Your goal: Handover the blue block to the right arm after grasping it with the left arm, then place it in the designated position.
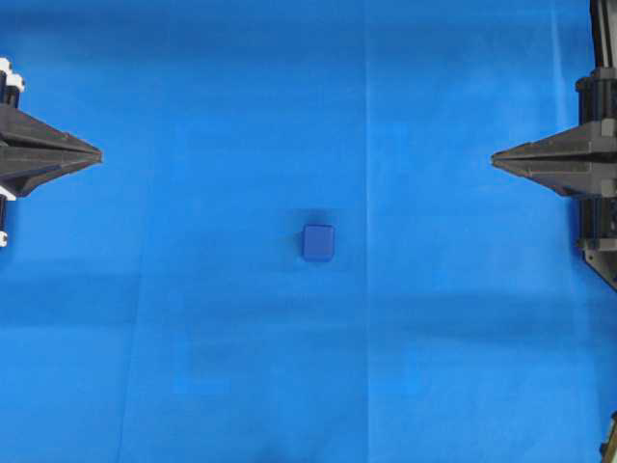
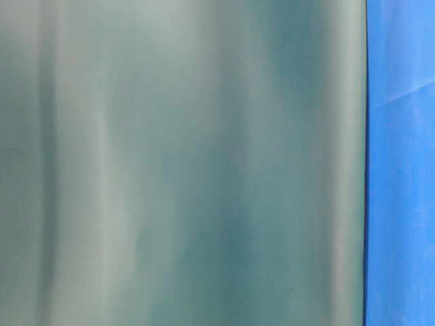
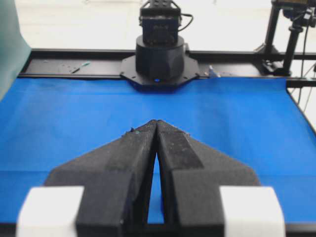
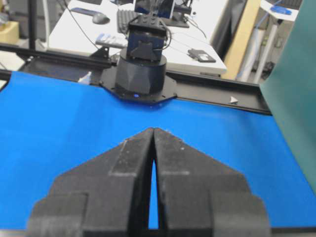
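The blue block [image 1: 318, 242], a small dark-blue cube, lies on the blue cloth near the middle of the overhead view, far from both arms. At the left edge my left gripper [image 1: 99, 153] points right, its tips pressed together and holding nothing. In the left wrist view the left gripper [image 3: 156, 121] shows white bracket pieces and fingertips that meet. My right gripper [image 1: 494, 159] is at the right edge, pointing left, also shut and empty. The right wrist view shows the right gripper [image 4: 153, 129] with its tips touching. Only the left wrist view shows part of the block.
The blue cloth [image 1: 241, 367] covers the table. Each wrist view looks across at the opposite arm's black base [image 3: 159, 59] [image 4: 140, 74] on the table's black edge rail. A green panel [image 2: 183, 163] fills most of the table-level view.
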You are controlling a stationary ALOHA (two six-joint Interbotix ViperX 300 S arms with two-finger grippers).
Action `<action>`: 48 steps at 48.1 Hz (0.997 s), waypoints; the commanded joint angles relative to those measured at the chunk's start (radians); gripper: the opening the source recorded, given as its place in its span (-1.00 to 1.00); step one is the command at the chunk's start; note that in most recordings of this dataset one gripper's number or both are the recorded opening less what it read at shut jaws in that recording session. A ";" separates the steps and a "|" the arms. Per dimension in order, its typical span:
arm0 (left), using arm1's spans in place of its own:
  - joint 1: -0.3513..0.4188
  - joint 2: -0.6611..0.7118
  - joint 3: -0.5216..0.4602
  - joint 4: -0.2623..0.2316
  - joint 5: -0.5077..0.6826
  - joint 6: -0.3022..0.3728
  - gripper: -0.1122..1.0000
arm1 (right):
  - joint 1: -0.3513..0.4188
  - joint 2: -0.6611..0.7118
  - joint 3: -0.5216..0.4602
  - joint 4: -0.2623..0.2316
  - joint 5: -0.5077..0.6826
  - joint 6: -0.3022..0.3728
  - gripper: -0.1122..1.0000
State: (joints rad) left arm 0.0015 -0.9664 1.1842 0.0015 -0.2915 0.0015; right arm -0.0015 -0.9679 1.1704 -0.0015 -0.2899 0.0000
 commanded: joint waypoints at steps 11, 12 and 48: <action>-0.017 0.021 -0.017 0.003 0.003 -0.023 -0.80 | -0.003 0.017 -0.043 -0.002 0.063 -0.006 -0.85; -0.017 0.023 -0.017 0.002 0.003 -0.025 -0.80 | -0.005 0.017 -0.043 -0.002 0.064 -0.006 -0.85; -0.017 0.026 -0.015 0.003 -0.018 -0.026 0.46 | -0.025 0.032 -0.038 0.011 0.069 0.011 0.07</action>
State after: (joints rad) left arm -0.0138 -0.9465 1.1842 0.0015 -0.2991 -0.0245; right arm -0.0230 -0.9465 1.1536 0.0031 -0.2178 0.0077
